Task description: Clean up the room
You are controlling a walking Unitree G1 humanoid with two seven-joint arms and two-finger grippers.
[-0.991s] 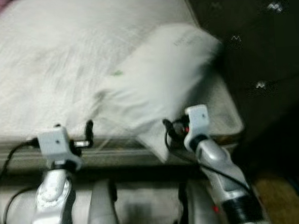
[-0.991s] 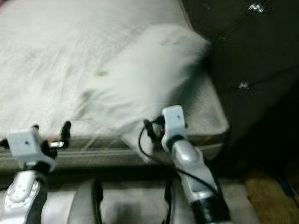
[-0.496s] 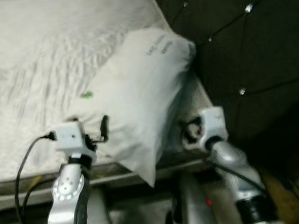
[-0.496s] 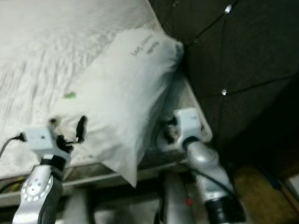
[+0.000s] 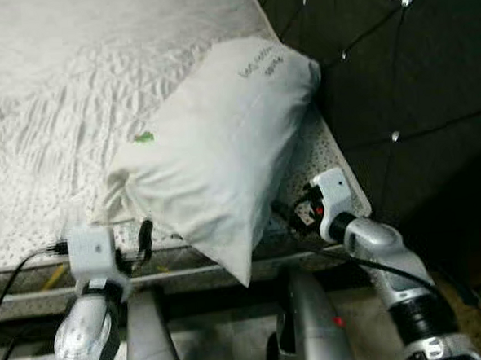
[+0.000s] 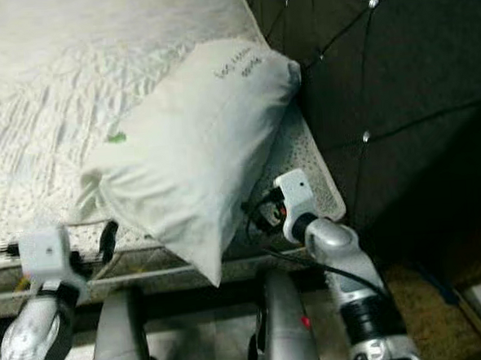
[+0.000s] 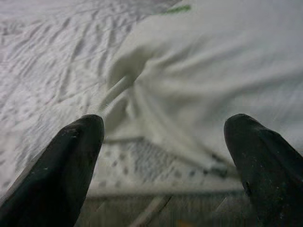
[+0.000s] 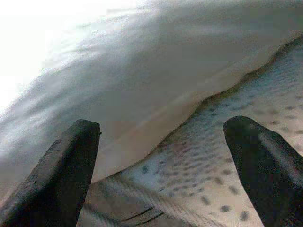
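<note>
A white pillow [image 5: 222, 144] with small print and a green tag lies slantwise on the white quilted mattress [image 5: 49, 118], its near corner hanging over the bed's edge. My left gripper [image 5: 140, 242] is open at the mattress edge, just under the pillow's bunched near-left corner; in the left wrist view that corner [image 7: 142, 90] lies ahead of the spread left gripper [image 7: 163, 125]. My right gripper [image 5: 286, 215] is open beside the pillow's right flank, low over the dotted mattress top. The right wrist view has the pillow's side seam [image 8: 156, 113] in front of the right gripper [image 8: 161, 127], apart from the fingers.
A dark tufted headboard [image 5: 397, 72] with shiny buttons rises on the right, close to the right arm. The bed frame's edge [image 5: 181, 273] runs across below the mattress. Brownish floor [image 6: 427, 291] shows at the lower right.
My left gripper has drawn back and down from the pillow's near-left corner to the mattress edge. The right gripper has moved down and in toward the pillow's right flank. The camera has shifted slightly.
</note>
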